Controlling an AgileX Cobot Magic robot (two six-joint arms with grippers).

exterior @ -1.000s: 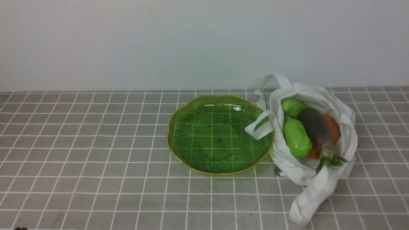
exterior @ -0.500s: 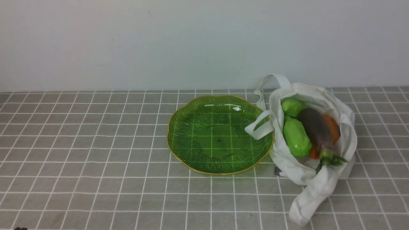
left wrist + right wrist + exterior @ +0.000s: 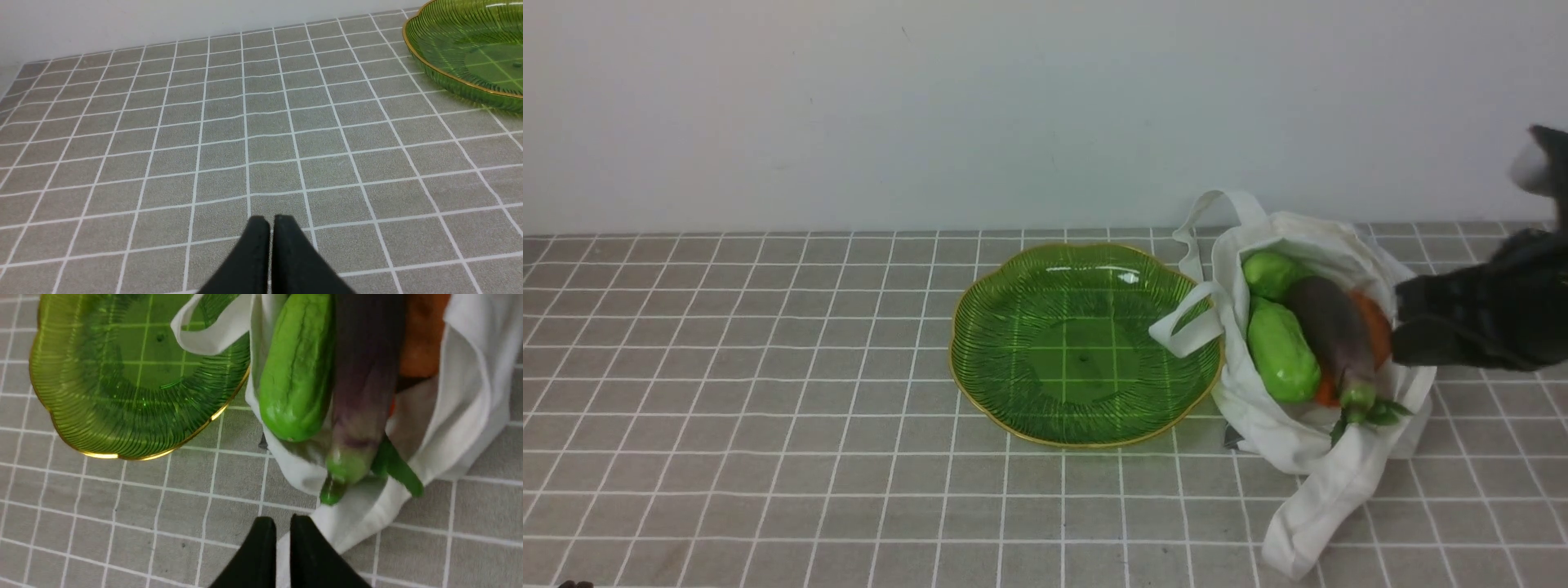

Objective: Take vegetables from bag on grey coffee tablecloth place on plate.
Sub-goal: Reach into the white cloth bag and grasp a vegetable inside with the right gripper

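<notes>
The white cloth bag (image 3: 1339, 465) lies open on the grey checked tablecloth (image 3: 768, 367), right of the empty green glass plate (image 3: 1013, 327). In the bag lie the purple eggplant (image 3: 1327, 327), two green lumpy vegetables (image 3: 1282, 351) (image 3: 1270, 272), the orange-brown potato (image 3: 1374, 322) and a bit of orange carrot (image 3: 1326, 394). My right gripper (image 3: 1401, 327) is just starting to open and empty, held over the bag's right side. In the right wrist view it (image 3: 282, 522) is above the bag's front edge (image 3: 359, 522), close to the eggplant's stem (image 3: 333, 490). My left gripper (image 3: 271, 220) is shut and empty, low over the cloth, left of the plate (image 3: 449, 41).
One bag handle (image 3: 1184, 327) rests on the plate's right rim; the other (image 3: 1217, 204) lies in front of the bag. A white wall runs behind the table. Green leaves (image 3: 398, 469) poke out beside the eggplant's stem.
My right arm has come into the front view from the right and now hangs over the bag's right side. The bag, vegetables and plate have not moved.
</notes>
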